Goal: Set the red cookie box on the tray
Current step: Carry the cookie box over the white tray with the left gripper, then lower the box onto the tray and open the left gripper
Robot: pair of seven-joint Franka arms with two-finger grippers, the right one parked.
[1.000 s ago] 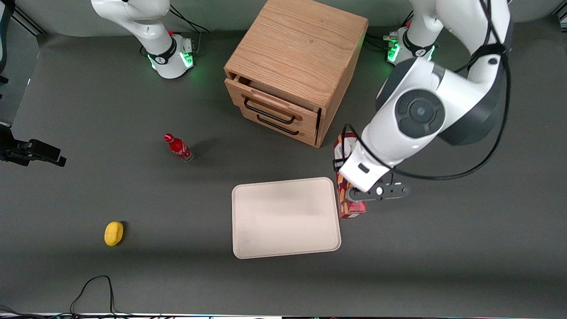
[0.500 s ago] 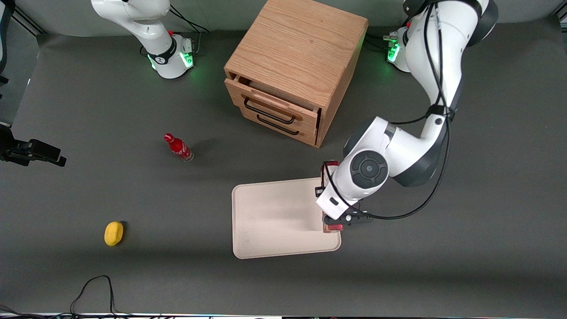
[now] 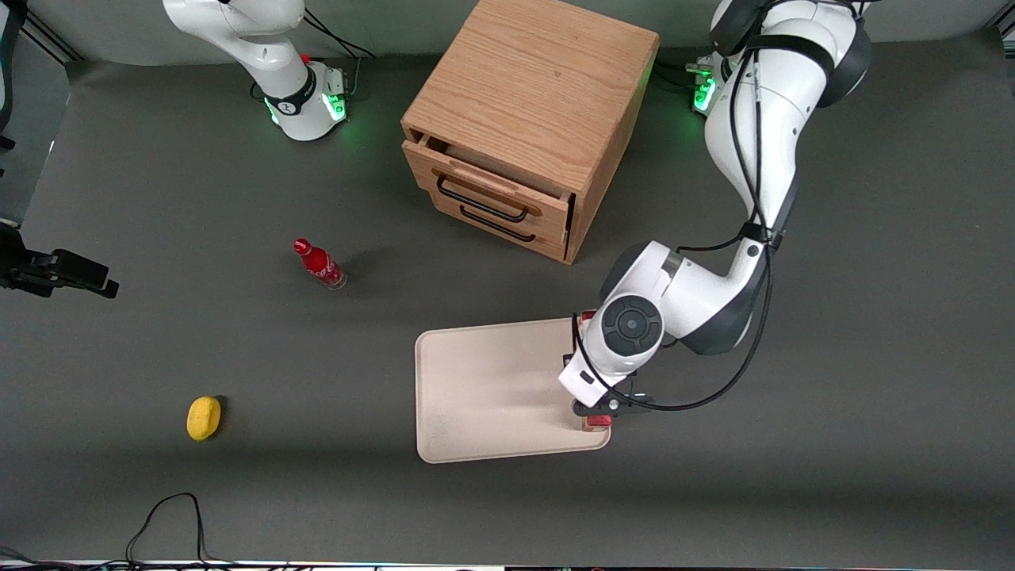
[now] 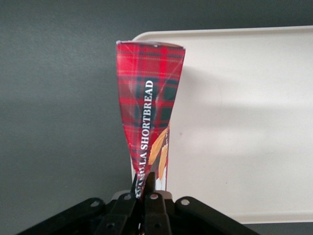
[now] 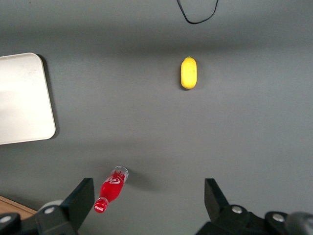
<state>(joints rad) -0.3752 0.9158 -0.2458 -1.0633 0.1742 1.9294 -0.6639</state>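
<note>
A yellow lemon-like object (image 3: pixel 204 418) lay on the dark counter (image 3: pixel 158 198) toward the parked arm's end, nearer the front camera than the small red bottle (image 3: pixel 319 264), which stood well apart from it. A wooden drawer cabinet (image 3: pixel 530 119) sat farther from the camera than the tray (image 3: pixel 492 392), its upper drawer slightly open. The cream tray lay flat on the counter, and at its edge toward the working arm's end the hand (image 3: pixel 596 414) hung low over the rim, clenched on the red cookie box (image 4: pixel 149 110). In the wrist view the fingers (image 4: pixel 146 196) pinched the thin edge of the box, which stood edge-on with its tartan side and the word SHORTBREAD showing. The box sat over the tray's rim near a rounded corner; whether it touched the tray could not be told.
</note>
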